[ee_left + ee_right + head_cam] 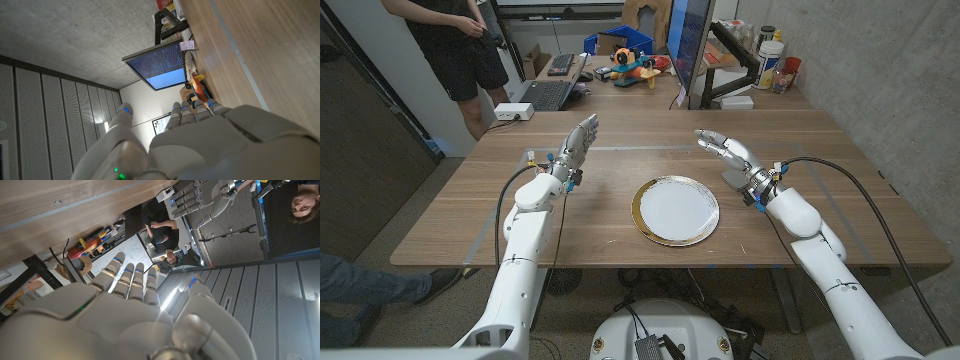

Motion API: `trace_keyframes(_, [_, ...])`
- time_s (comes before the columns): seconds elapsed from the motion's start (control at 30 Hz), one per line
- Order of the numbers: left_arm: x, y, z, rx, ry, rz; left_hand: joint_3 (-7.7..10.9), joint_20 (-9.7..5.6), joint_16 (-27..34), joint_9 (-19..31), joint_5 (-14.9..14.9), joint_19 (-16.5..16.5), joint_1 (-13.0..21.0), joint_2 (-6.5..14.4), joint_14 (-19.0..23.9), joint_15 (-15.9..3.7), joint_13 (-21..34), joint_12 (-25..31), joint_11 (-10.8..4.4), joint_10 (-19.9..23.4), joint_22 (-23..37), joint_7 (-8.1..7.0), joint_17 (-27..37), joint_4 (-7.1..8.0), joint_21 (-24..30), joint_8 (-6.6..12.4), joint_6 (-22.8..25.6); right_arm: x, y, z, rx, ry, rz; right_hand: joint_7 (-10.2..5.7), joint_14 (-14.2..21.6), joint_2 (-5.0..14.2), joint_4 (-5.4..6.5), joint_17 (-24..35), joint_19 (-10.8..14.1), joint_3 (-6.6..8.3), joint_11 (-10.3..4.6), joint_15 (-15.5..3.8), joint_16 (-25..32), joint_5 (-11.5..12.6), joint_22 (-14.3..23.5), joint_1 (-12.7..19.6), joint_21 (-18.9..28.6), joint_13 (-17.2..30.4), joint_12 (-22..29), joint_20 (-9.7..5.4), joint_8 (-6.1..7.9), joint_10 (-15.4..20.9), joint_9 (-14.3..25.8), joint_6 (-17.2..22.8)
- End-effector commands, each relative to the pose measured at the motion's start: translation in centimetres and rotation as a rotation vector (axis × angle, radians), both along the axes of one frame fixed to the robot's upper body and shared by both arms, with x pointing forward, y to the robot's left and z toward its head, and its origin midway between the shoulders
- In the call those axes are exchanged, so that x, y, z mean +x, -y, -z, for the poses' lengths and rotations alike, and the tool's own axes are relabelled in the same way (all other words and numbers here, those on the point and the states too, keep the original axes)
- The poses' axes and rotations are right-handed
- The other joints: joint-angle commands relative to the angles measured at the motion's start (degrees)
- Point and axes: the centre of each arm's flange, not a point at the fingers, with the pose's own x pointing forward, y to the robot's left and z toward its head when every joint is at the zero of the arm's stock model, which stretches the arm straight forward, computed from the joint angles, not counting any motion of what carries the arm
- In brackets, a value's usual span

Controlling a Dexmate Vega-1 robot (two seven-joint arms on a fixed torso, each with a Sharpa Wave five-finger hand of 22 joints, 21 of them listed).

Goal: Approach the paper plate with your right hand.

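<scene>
Plate [675, 210] lies inboard of our right robot hand [728, 158], empty with fingers apart; we'd sweep it inward, staying above the rim.

White paper plate [675, 211], gold rim, flat, table centre.

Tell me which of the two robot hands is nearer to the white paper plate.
The right hand: it hovers just beyond the gold-rimmed white paper plate, while the left hand stands farther off.
</scene>
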Motion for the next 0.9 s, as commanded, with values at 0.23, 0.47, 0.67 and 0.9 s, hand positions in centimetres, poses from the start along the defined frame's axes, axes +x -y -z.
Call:
trace_keyframes(0.23, [0.16,0.59,-0.02,0.005,-0.002,0.003,0.17,-0.13,0.11,0.27,-0.19,0.14,0.16,0.54,-0.36,-0.01,0.13,0.22,0.24,-0.07,0.22,0.14,0.14,-0.3,-0.13,0.12,0.25,-0.18,0.09,0.47,-0.015,0.012,0.003,0.0,0.61,-0.26,-0.42,-0.04,0.55,0.31,-0.13,-0.17,0.21,0.52,0.18,0.52,0.22,0.23,0.04,-0.15,0.16,0.76,0.33,0.75])
trace_keyframes(0.47, [0.24,0.71,-0.21,0.009,-0.003,0.005,0.14,-0.15,0.12,0.27,-0.19,0.15,0.14,0.56,-0.36,-0.05,0.13,0.19,0.1,-0.16,0.22,0.18,0.14,-0.33,-0.22,0.1,0.21,-0.16,0.1,0.77,-0.012,0.011,0.002,-0.02,0.69,-0.26,-0.45,-0.04,0.57,0.32,-0.14,-0.18,0.2,0.6,0.18,0.51,0.19,0.24,0.04,-0.19,0.22,0.86,0.33,0.99])
trace_keyframes(0.67, [0.28,0.66,-0.35,0.014,-0.002,0.006,0.12,-0.13,0.12,0.27,-0.2,0.17,0.12,0.58,-0.35,-0.04,0.13,0.22,0.07,-0.12,0.22,0.17,0.14,-0.35,-0.28,0.12,0.25,-0.26,-0.16,0.79,-0.02,0.02,0.006,-0.1,0.9,-0.26,-0.46,-0.04,0.61,0.32,-0.15,-0.33,0.25,0.67,0.18,0.5,0.18,0.24,0.04,-0.17,0.21,0.96,0.33,1.04])
trace_keyframes(0.9, [0.26,0.49,-0.55,0.016,0.002,0.007,0.09,-0.07,0.11,0.27,-0.2,0.17,0.11,0.61,-0.38,-0.08,0.13,0.22,0.19,-0.14,0.22,0.25,0.14,-0.37,-0.36,0.15,0.34,-0.52,-0.56,0.68,-0.04,0.038,0.017,-0.09,0.94,-0.27,-0.49,-0.03,0.7,0.33,-0.17,-0.27,0.23,0.74,0.18,0.49,0.19,0.24,0.03,-0.18,0.17,1.03,0.34,1.04])
